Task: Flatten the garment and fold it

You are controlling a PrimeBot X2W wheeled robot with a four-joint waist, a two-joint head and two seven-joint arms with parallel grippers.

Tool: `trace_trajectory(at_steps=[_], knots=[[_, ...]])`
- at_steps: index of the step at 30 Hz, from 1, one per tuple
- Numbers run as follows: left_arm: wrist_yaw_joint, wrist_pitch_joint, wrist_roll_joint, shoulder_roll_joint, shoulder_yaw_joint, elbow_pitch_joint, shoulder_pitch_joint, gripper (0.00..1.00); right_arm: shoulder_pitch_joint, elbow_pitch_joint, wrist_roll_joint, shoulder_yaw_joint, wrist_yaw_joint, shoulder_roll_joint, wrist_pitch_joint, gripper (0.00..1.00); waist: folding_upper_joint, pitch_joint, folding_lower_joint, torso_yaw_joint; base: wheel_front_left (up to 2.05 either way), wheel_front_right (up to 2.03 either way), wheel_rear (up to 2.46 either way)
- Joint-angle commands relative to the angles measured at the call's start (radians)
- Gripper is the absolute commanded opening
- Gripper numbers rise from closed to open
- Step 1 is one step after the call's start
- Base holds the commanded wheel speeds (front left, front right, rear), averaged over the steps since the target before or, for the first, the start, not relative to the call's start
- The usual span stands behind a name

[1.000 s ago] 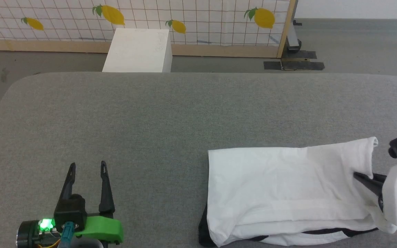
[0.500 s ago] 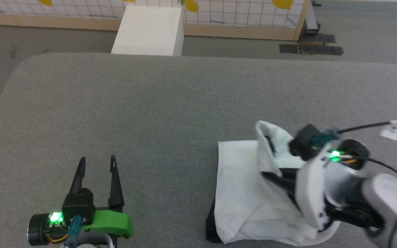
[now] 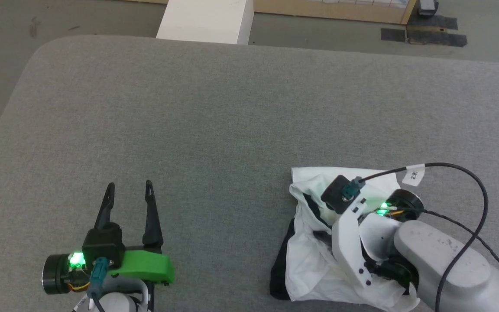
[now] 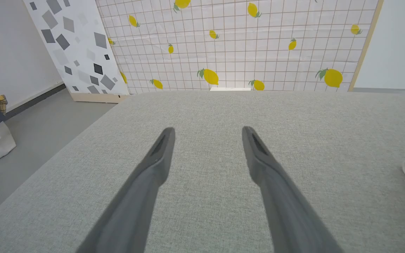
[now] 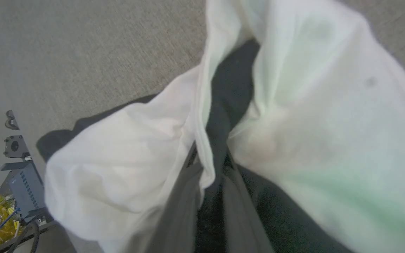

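The soft white long-sleeved garment (image 3: pixel 308 268) with black sleeves lies bunched in a crumpled heap at the near right of the grey fabric-covered bench (image 3: pixel 215 121) (a black strip shows between its folds). The right pincer (image 5: pixel 211 165) is pinching a white fold of it. The left pincer (image 3: pixel 129 190), fingers spread, hovers at the bench's near left, well apart from the heap. Open grey cloth stretches across the bench's middle to its rounded far-left corner.
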Motion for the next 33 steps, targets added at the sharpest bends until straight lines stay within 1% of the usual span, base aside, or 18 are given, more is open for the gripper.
trace_trajectory(at_steps=[1, 2, 3, 4, 7, 9, 11, 13, 16, 18, 21, 23, 26, 27, 28, 30, 31, 33], knots=[[-0.002, -0.004, 0.002, -0.003, 0.007, 0.005, -0.014, 1.0, 0.0, 0.028, 0.003, 0.023, -0.002, 0.005, -0.014, 0.0, 0.0, -0.001, 0.0, -0.007, 0.0, 0.0, 0.0], [-0.003, -0.004, 0.003, -0.004, 0.01, 0.007, -0.013, 1.0, -0.003, 0.03, 0.015, 0.033, -0.002, 0.007, -0.037, 0.21, 0.0, -0.007, 0.0, -0.014, 0.0, 0.0, 0.0], [-0.003, -0.004, 0.004, -0.004, 0.014, 0.008, -0.01, 1.0, -0.008, 0.026, 0.02, 0.04, -0.002, 0.006, -0.061, 0.44, 0.0, -0.012, 0.0, -0.022, 0.0, 0.0, 0.0], [-0.004, -0.004, 0.006, -0.004, 0.019, 0.009, -0.006, 1.0, -0.017, 0.015, 0.021, 0.047, -0.002, 0.0, -0.094, 1.0, 0.0, -0.02, 0.0, -0.032, 0.0, 0.0, 0.0], [-0.008, -0.004, 0.01, 0.002, 0.034, 0.009, 0.008, 1.0, -0.032, -0.037, 0.031, 0.042, -0.002, -0.028, -0.188, 1.0, 0.0, -0.047, 0.0, -0.061, 0.0, 0.0, 0.0], [-0.009, -0.004, 0.011, 0.005, 0.045, 0.008, 0.019, 1.0, -0.04, -0.084, 0.026, 0.013, -0.002, -0.054, -0.259, 1.0, 0.0, -0.065, 0.0, -0.085, 0.0, 0.0, 0.0], [-0.011, -0.004, 0.014, 0.007, 0.054, 0.005, 0.028, 1.0, -0.039, -0.123, 0.011, -0.04, -0.002, -0.08, -0.331, 1.0, 0.0, -0.081, 0.0, -0.107, 0.0, 0.0, 0.0], [-0.013, -0.004, 0.015, 0.009, 0.061, 0.001, 0.033, 1.0, -0.028, -0.153, -0.012, -0.114, -0.002, -0.1, -0.402, 1.0, 0.0, -0.094, 0.0, -0.127, 0.0, 0.0, 0.0], [-0.015, -0.004, 0.017, 0.008, 0.068, -0.006, 0.036, 1.0, 0.007, -0.175, -0.08, -0.263, -0.002, -0.114, -0.513, 1.0, 0.0, -0.107, 0.0, -0.147, 0.0, 0.0, 0.0], [-0.017, -0.004, 0.017, 0.008, 0.072, -0.011, 0.037, 1.0, 0.045, -0.179, -0.121, -0.38, -0.002, -0.102, -0.577, 1.0, 0.0, -0.113, 0.0, -0.155, 0.0, 0.0, 0.0], [-0.018, -0.004, 0.017, 0.007, 0.079, -0.021, 0.037, 1.0, 0.104, -0.188, -0.187, -0.558, -0.002, -0.068, -0.657, 1.0, 0.0, -0.12, 0.0, -0.162, 0.0, 0.0, 0.0], [-0.02, -0.004, 0.018, 0.006, 0.084, -0.03, 0.04, 1.0, 0.149, -0.21, -0.246, -0.695, -0.002, -0.031, -0.707, 1.0, 0.0, -0.123, 0.0, -0.165, 0.0, 0.0, 0.0], [-0.019, -0.004, 0.018, 0.003, 0.085, -0.045, 0.045, 1.0, 0.205, -0.252, -0.298, -0.848, -0.002, 0.031, -0.741, 1.0, 0.0, -0.126, 0.0, -0.16, 0.0, 0.0, 0.0], [-0.021, -0.004, 0.018, 0.002, 0.084, -0.051, 0.047, 1.0, 0.244, -0.286, -0.313, -0.931, -0.002, 0.074, -0.744, 1.0, 0.0, -0.127, 0.0, -0.151, 0.0, 0.0, 0.0], [-0.021, -0.004, 0.018, 0.001, 0.083, -0.055, 0.049, 1.0, 0.266, -0.3, -0.318, -0.956, -0.002, 0.091, -0.724, 1.0, 0.0, -0.128, 0.0, -0.145, 0.0, 0.0, 0.0], [-0.024, -0.004, 0.017, -0.001, 0.082, -0.061, 0.049, 1.0, 0.292, -0.328, -0.33, -0.982, -0.002, 0.103, -0.685, 1.0, 0.0, -0.126, 0.0, -0.134, 0.0, 0.0, 0.0], [-0.025, -0.004, 0.016, -0.001, 0.082, -0.063, 0.049, 1.0, 0.302, -0.335, -0.333, -0.98, -0.002, 0.102, -0.654, 1.0, 0.0, -0.125, 0.0, -0.129, 0.0, 0.0, 0.0], [-0.027, -0.004, 0.016, -0.002, 0.083, -0.067, 0.05, 1.0, 0.315, -0.335, -0.328, -0.952, -0.002, 0.089, -0.546, 1.0, 0.0, -0.121, 0.0, -0.122, 0.0, 0.0, 0.0]])
